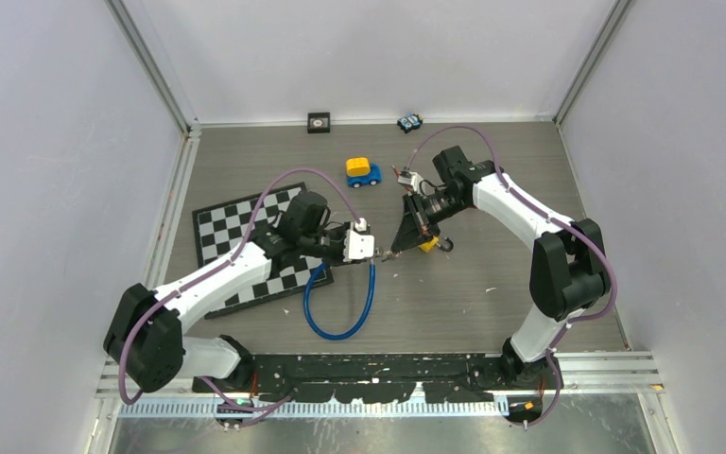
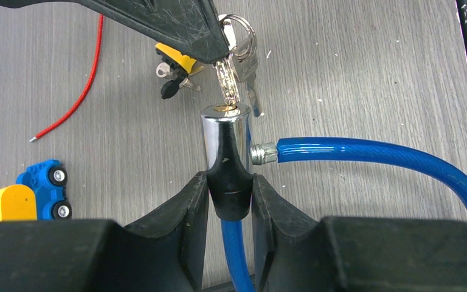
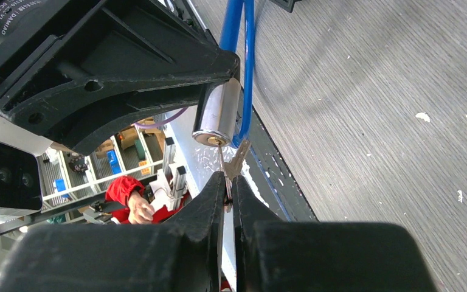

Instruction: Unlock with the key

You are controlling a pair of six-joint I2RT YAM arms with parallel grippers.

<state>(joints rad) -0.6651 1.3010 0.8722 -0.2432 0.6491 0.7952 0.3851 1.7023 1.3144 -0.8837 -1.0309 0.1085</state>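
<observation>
Because the keyhole must face the incoming key, the left gripper [image 2: 230,188] is clamped on the dark base of the lock [image 2: 224,137]. The chrome barrel's keyed end points away, toward the other arm. Opposite that end, the right gripper [image 3: 229,182] pinches the key [image 2: 227,85] by its head, with the blade in line with the barrel and the tip at the mouth of the keyhole (how far in, I cannot tell). A spare key [image 2: 252,82] hangs loose from the same ring [image 2: 243,30], just beside the blade. The cable [image 2: 371,152] meets the lock's side at its metal ferrule and loops off behind the lock, so the lock looks not yet released. Gripping the base leaves the keyed end bare, with room for the right gripper to twist. My judgement is that the step in hand is seating the blade fully before a turn; any tilt between blade and barrel would likely bind it. A toy car [image 2: 30,194] sits well apart from the lock, out of the way.
</observation>
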